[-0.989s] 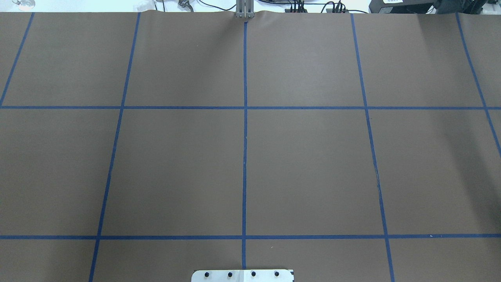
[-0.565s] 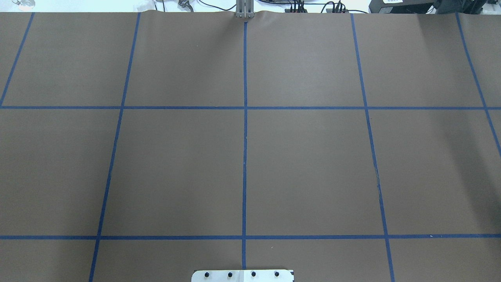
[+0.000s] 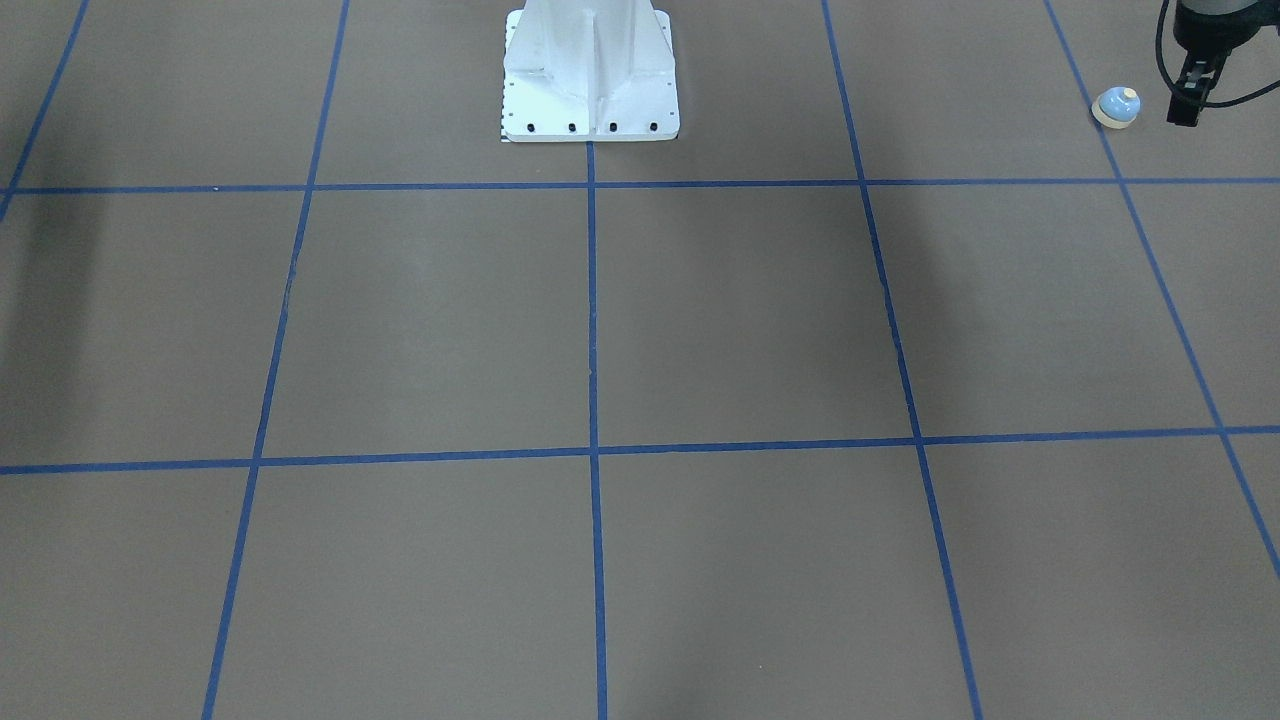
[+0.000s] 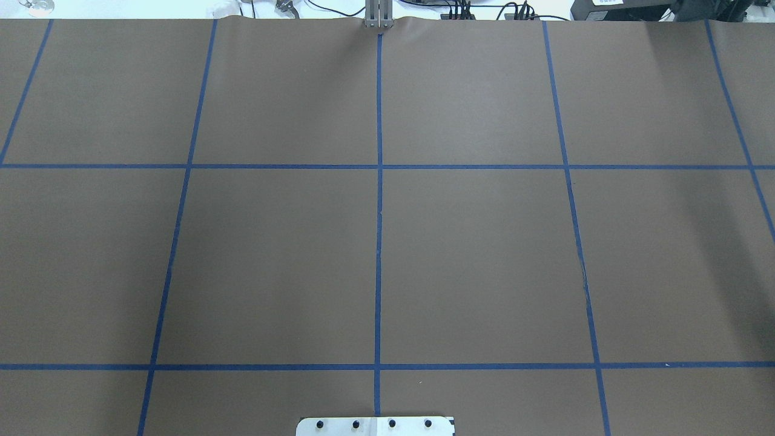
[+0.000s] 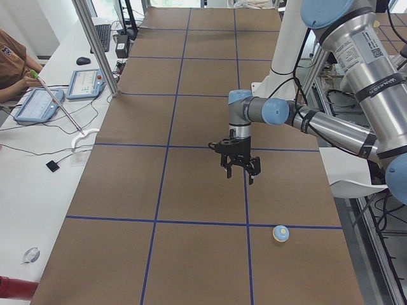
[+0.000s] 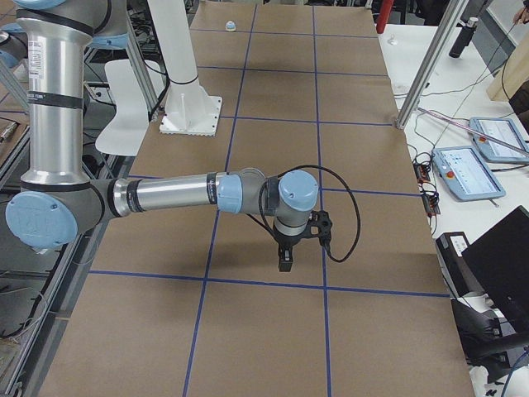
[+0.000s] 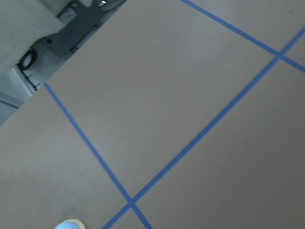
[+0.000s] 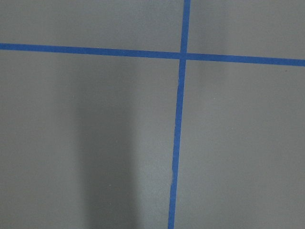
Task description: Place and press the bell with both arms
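Step in hand: approach for the pick, nothing grasped yet.

Bell (image 3: 1116, 107): upright on its base on the brown table (image 3: 700, 320), close to the robot's edge on the left side, just beside a blue tape line (image 3: 1090, 90). Cream button up, unobstructed. Only a sliver at the bottom edge of the left wrist view.

Left gripper (image 5: 239, 176): hovers above the table, pointed down, fingers spread, nothing between them. Apart from the bell in the left side view, not over it and clear of the dome.

Right gripper (image 6: 286, 265): hangs well above the middle of the table, well apart from the bell. Seen only from the right side camera, fingers spread. Right wrist view: only tape cross and bare table.

Next, as a judgement: shift the left gripper over the bell, centre the spread fingers either side of the dome, descend, pinch low near the cream rim to avoid slipping off the curve. Then carry to a spot within reach of the right arm, set down flat, and press the button from straight above.
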Tool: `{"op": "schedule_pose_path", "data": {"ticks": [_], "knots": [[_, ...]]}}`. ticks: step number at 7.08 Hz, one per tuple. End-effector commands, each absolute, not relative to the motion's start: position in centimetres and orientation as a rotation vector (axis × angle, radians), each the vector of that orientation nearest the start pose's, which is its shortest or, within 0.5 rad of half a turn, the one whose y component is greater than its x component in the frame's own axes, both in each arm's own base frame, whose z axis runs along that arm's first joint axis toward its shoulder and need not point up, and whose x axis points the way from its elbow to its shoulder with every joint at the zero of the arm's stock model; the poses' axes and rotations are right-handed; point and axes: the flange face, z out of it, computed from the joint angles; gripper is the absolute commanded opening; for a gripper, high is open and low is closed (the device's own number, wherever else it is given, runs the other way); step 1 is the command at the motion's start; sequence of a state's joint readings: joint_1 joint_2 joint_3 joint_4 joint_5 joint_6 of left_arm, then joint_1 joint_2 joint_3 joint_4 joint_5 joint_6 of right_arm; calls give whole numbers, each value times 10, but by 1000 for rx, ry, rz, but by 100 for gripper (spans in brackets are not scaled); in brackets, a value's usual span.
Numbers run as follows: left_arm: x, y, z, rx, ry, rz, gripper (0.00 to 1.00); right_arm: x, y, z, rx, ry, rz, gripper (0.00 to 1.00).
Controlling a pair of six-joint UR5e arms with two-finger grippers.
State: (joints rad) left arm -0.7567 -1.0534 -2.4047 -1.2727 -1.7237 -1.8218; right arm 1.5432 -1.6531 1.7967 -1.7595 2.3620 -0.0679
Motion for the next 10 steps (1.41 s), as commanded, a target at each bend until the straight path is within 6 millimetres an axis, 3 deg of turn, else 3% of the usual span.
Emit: {"op": "schedule_pose_path", "data": {"ticks": [1,3,6,8,10], "knots": [[164,-225,558,-117,-205,-1211,100,50,-454,601,-19,-789,-77,100],[173,-212,583,-72,-326,-1390,100,50,-458,597,-10,-791,-81,100],[210,-217,618,-72,-419,-1548,100,51,-459,589,11,-781,-97,100],[236,-184,640,-54,-490,-1527,100,51,-459,588,12,-781,-97,100],[259,-165,671,-34,-510,-1505,100,50,-459,589,9,-781,-94,100]]}}
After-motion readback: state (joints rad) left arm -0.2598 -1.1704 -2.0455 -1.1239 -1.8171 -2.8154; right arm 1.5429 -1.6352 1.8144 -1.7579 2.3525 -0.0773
